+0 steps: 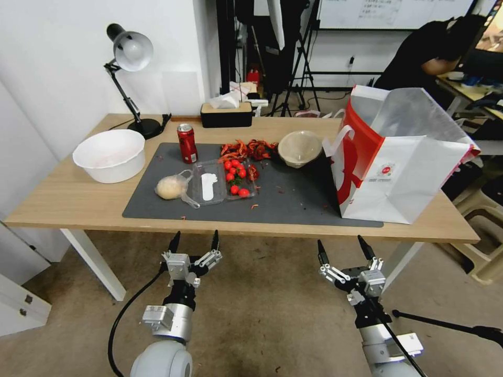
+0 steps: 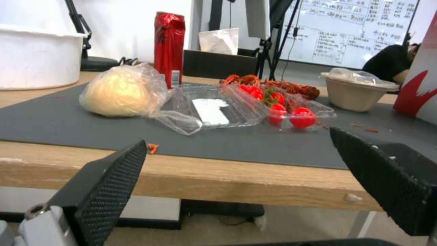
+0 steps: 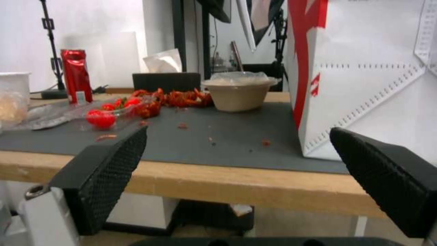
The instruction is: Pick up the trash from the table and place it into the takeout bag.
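Red soda can upright on dark grey mat; bagged pale bun near it; beige lidded bowl beside open white-and-red paper takeout bag.

The table is seen to be of light wood with a smooth matt top, and most of it is covered by a dark grey mat of dull, finely grained finish. The red soda can is made of glossy metal. The pale bun is wrapped in thin, crinkled clear plastic, and a clear glossy plastic tray is set beside it. The takeout bag is formed of smooth white paper with a silvery foil lining. The fingers are faced with black, knurled pads.
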`<state>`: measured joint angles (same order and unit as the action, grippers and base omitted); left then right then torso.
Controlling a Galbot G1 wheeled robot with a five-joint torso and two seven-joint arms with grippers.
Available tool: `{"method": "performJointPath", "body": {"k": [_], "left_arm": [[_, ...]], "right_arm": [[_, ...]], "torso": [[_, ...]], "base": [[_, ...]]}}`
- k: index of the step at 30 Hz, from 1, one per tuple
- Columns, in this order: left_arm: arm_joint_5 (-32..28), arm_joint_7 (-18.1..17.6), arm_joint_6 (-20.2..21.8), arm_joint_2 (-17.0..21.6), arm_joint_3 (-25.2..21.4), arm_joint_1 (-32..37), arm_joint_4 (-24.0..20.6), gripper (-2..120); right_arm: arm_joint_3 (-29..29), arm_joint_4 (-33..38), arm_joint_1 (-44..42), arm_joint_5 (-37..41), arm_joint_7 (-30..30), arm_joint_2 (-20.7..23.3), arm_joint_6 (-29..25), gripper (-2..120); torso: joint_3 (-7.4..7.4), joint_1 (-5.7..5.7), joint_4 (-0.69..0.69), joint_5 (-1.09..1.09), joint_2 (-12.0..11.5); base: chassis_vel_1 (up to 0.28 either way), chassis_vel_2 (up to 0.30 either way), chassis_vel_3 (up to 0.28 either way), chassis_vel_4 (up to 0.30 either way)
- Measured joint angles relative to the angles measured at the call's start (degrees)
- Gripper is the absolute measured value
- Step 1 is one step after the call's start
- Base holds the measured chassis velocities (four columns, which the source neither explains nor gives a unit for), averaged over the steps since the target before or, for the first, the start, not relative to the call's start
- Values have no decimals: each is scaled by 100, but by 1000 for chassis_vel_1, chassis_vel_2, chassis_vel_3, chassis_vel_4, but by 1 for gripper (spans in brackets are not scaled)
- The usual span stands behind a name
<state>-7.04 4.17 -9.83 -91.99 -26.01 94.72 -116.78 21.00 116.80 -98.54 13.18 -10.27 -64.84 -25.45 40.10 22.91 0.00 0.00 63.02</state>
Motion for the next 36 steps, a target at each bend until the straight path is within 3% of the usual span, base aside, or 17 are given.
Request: {"method": "performJointPath", "body": {"k": [16,25,28,30,32,34,36], "left_arm": [[-4,0,-8,3,-2,15,-2,100],[-19,0,-24,-4,-12,7,-2,100],[-22,-2,-30,-7,-18,7,-2,100],[-23,-3,-34,-13,-23,8,-2,100],[-24,-4,-34,-14,-25,5,-2,100],[-24,-5,-34,-14,-25,-15,11,100],[-23,-5,-34,-15,-24,-18,16,100]], "right_arm": [[-74,-105,43,53,-25,-26,-1,100],[-401,-33,544,313,-289,-88,477,100],[-596,-15,948,536,-459,-112,772,100],[-839,-15,1448,1100,-571,-94,1118,100],[-913,-23,1602,1309,-594,-82,1195,100],[-1175,-206,2364,2182,-707,-60,1358,100],[-1229,-252,2542,2343,-747,-60,1376,100]], "torso": [[0,0,0,0,0],[0,0,-1,0,0],[0,1,0,0,0],[1,0,0,0,0],[1,0,-2,0,0],[1,1,-1,0,0],[1,1,0,0,0]], "base": [[0,0,0,0],[0,0,0,0],[0,0,0,0],[0,0,0,0],[0,0,0,0],[0,0,0,0],[0,0,0,0]]}}
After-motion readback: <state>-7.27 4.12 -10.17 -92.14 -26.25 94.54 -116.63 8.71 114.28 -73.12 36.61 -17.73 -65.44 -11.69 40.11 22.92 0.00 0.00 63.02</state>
